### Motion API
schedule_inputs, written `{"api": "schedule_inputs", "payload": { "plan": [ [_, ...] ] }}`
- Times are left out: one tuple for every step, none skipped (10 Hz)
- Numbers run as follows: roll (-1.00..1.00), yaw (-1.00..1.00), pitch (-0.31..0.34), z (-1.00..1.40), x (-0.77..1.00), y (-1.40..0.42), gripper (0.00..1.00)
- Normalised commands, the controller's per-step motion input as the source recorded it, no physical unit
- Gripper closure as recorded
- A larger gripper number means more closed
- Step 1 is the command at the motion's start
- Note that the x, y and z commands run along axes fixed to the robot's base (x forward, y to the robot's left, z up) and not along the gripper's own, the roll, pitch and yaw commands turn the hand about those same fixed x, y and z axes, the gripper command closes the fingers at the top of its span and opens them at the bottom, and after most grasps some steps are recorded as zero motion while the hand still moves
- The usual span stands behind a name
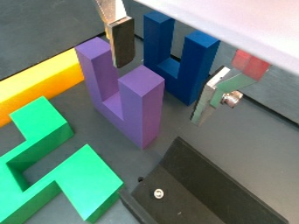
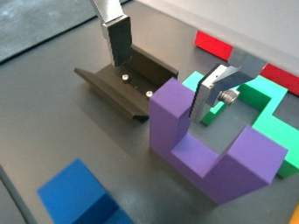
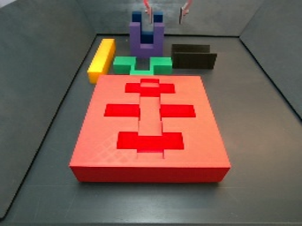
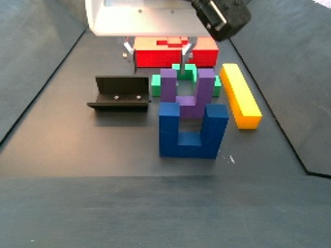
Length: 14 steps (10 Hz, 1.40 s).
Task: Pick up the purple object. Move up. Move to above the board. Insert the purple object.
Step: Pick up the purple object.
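Here the gripper (image 1: 163, 74) is hanging low at the back of the tray, its jaws spread above the purple object (image 1: 121, 94); in a wrist view one finger (image 1: 117, 39) is hanging above the gap between the two prongs, and the other finger (image 1: 214, 94) is standing well clear on the far side; the inner pad is not touching the plastic. The purple object (image 2: 205, 140) is standing upright on the dark floor, prongs pointing up. A blue block (image 1: 179, 55) of the same U shape is standing just beside it; a green block (image 1: 49, 165) is lying flat near its base, and a yellow bar (image 1: 33, 82) is lying alongside. The fixture (image 2: 126, 80) is resting on the floor near the purple object. In a side view the board (image 3: 150, 128) is lying flat, nearer that camera than the purple object (image 3: 145, 37); the green block (image 3: 141, 63) is lying between them.
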Motion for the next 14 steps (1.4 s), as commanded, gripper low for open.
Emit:
{"api": "schedule_inputs", "payload": {
  "plan": [
    [0.04, 0.00, 0.000, -0.15, 0.11, 0.00, 0.00],
    [0.10, 0.00, 0.000, -0.38, 0.03, 0.11, 0.00],
    [0.10, 0.00, 0.000, -0.38, 0.00, 0.19, 0.00],
    [0.08, 0.00, 0.000, -0.37, -0.03, 0.16, 0.00],
    [0.06, 0.00, 0.000, -0.35, -0.03, 0.11, 0.00],
    [0.10, 0.00, 0.000, -0.33, 0.00, 0.00, 0.00],
    [0.03, -0.04, 0.000, -0.10, 0.00, -0.07, 0.00],
    [0.02, -0.04, 0.000, 0.00, 0.00, -0.13, 0.00],
    [0.01, -0.01, 0.000, 0.00, 0.00, -0.07, 0.00],
    [0.00, 0.00, 0.000, 0.00, 0.00, -0.04, 0.00],
    [0.00, 0.00, 0.000, 0.00, -0.01, -0.02, 0.00],
    [0.03, 0.00, -0.001, 0.00, 0.00, -0.08, 0.00],
    [0.02, 0.00, 0.000, 0.00, -0.03, -0.05, 0.00],
    [0.00, 0.00, 0.000, 0.00, 0.00, 0.00, 0.00]
  ]
}}
